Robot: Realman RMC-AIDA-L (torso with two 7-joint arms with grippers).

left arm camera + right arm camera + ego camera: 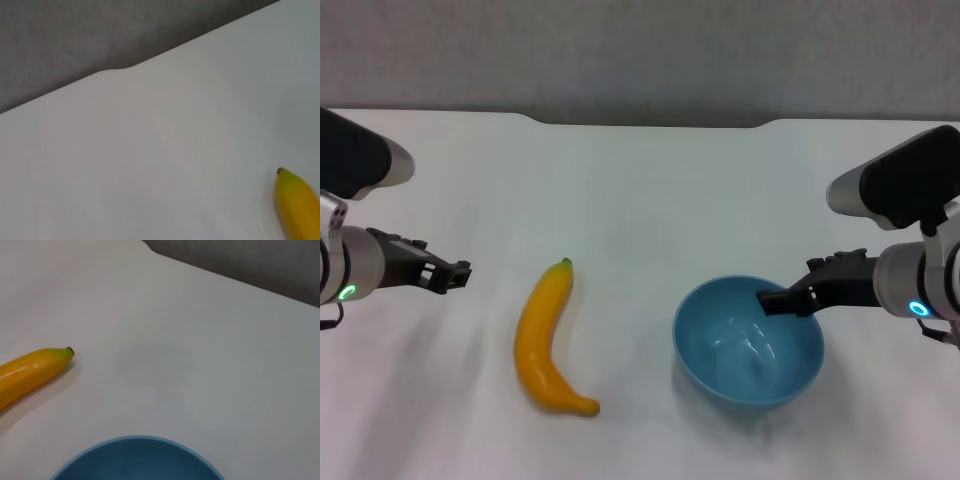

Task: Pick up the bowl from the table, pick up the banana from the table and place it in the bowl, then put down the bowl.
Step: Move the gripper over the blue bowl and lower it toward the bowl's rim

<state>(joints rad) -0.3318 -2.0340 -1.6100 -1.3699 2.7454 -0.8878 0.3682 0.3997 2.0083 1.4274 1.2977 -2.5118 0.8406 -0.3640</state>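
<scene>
The yellow banana (545,340) lies on the white table (650,190), left of centre, with its dark stem tip pointing away from me. The light-blue bowl (735,355) stands on the table to its right and holds nothing. My right gripper (772,300) reaches in from the right and sits at the bowl's right rim, its dark tip just over the edge. My left gripper (455,275) hovers left of the banana, apart from it. The left wrist view catches the banana's stem end (299,207). The right wrist view shows the banana (30,372) and the bowl's rim (137,442).
The table's far edge has a shallow notch (650,122), with a grey wall behind it. Bare white tabletop lies between the banana and the bowl and beyond both.
</scene>
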